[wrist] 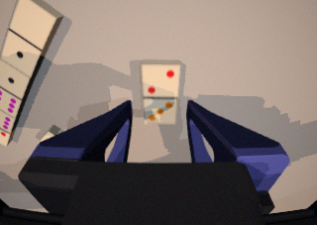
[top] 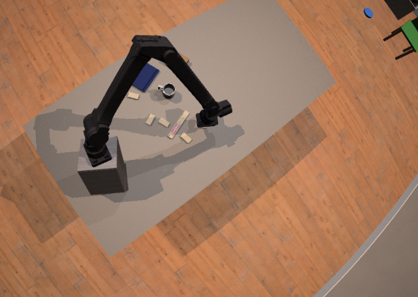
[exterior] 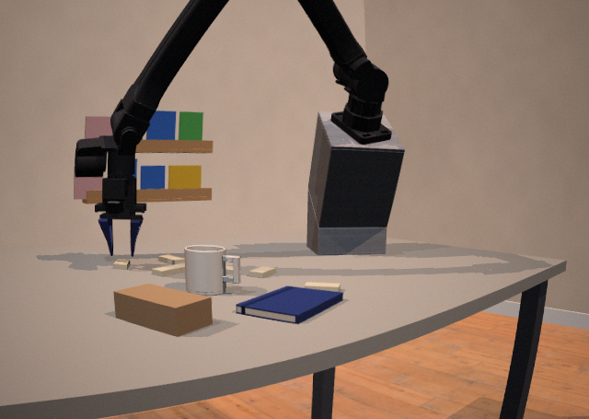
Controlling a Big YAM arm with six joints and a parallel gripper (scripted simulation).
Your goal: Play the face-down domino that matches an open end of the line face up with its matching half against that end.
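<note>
1. Wrist view: seen with bare space between the fingertips of the gripper, parted partway and clamped on nothing
2. Pointing straight down in the exterior view, with both tips above the tabletop
3. Lying flat and face up below the gripper, out of its grasp: a loose domino, two red pips on the half farther from the gripper body in the wrist view, three orange on the nearer
4. Placed left of the gripper in the top and wrist views, well apart from that piece: the domino line, with a blank half at one end and a red pip partly showing near the other
5. Resting below and left of the gripper in the top view, near the line: a pale domino
6. Set farther left, beyond the line from the gripper: two more dominoes, one near, one farther
7. Standing up and left of the gripper in the top view: a mug, with a blue notebook farther away
</note>
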